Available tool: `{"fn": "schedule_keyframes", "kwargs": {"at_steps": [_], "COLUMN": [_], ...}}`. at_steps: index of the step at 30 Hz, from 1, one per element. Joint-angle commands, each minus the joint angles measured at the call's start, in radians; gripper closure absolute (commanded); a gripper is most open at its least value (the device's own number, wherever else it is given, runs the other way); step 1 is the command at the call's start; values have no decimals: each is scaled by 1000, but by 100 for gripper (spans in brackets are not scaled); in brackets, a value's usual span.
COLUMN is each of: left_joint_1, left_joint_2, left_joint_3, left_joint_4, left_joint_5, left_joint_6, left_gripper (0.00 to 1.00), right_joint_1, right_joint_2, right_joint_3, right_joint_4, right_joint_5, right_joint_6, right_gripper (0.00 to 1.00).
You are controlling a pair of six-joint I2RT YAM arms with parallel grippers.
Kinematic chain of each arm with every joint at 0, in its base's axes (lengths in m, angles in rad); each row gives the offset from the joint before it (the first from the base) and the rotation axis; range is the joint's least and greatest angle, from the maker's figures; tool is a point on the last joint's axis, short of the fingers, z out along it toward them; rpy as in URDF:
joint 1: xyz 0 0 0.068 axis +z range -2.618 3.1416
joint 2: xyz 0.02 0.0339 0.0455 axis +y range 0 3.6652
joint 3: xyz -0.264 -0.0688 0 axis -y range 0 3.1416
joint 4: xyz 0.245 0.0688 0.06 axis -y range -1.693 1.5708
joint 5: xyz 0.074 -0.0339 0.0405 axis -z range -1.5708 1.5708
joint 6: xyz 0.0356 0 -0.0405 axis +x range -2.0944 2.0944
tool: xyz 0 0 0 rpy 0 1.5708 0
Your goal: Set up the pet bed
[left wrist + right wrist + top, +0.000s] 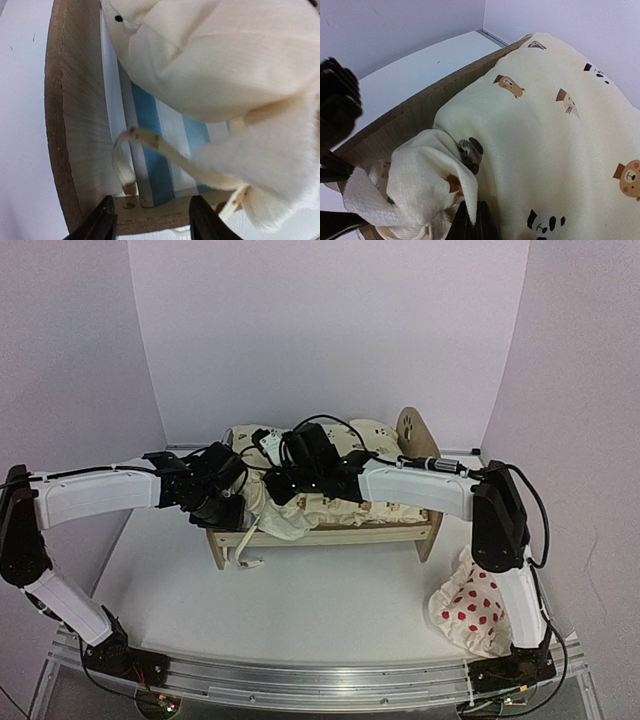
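The pet bed (pixel 340 535) is a light plywood frame at the table's middle, with a paw-print end board (pixel 413 428). The cream animal-print cushion (pixel 345 502) lies in it, bunched at the left end. My right gripper (pixel 283 492) is shut on a folded corner of the cushion (pixel 432 170), with the cloth edge pinched between the fingers (pixel 472 224). My left gripper (pixel 152 225) is open and empty just over the bed's front rail by the left end board (pixel 75 125). The blue-and-white striped base (pixel 155 130) shows under the lifted cushion (pixel 215 65), and a cream tie cord (pixel 165 150) hangs across it.
The red-dotted white pillow (pixel 468 610) lies on the table at the right, beside the right arm's base. A white cord loop (pixel 245 560) dangles below the bed's left front corner. White walls close in the back and sides.
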State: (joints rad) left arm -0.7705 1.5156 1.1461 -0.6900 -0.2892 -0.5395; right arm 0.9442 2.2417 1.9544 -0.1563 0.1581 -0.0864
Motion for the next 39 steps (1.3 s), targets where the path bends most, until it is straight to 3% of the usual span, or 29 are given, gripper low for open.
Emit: {"fn": "schedule_keyframes", "kwargs": {"at_steps": [1,5,10,24,31,35,39], "left_joint_1": [-1,-3,-3,13,23,23,23], "left_joint_2": [-106,-166,-212,-140,-142,-147,-153], "left_joint_3": [44,52,27,-102,-125,-127,-122], "left_joint_4": [-107,-152,-168,4,51,57,48], "left_joint_5": [6,-14,-74,-130,-130,-129,-124], "left_joint_6": [2,3,11,32,46,53,56], "left_gripper": [44,37,35,58,71,72,71], "right_joint_1": [1,9,19,54,68,119,205], "right_joint_2": [31,33,25,-141,-283,-319,-282], "right_joint_3": [-16,-18,-2,-35,-221,-365,-506], "right_joint_4": [-8,-12,-24,-131,-142,-40,136], "right_joint_5": [34,36,28,-50,-200,-378,-400], "right_joint_6": [7,7,9,60,156,165,99], "right_gripper": [92,77,55,18,12,18,24]}}
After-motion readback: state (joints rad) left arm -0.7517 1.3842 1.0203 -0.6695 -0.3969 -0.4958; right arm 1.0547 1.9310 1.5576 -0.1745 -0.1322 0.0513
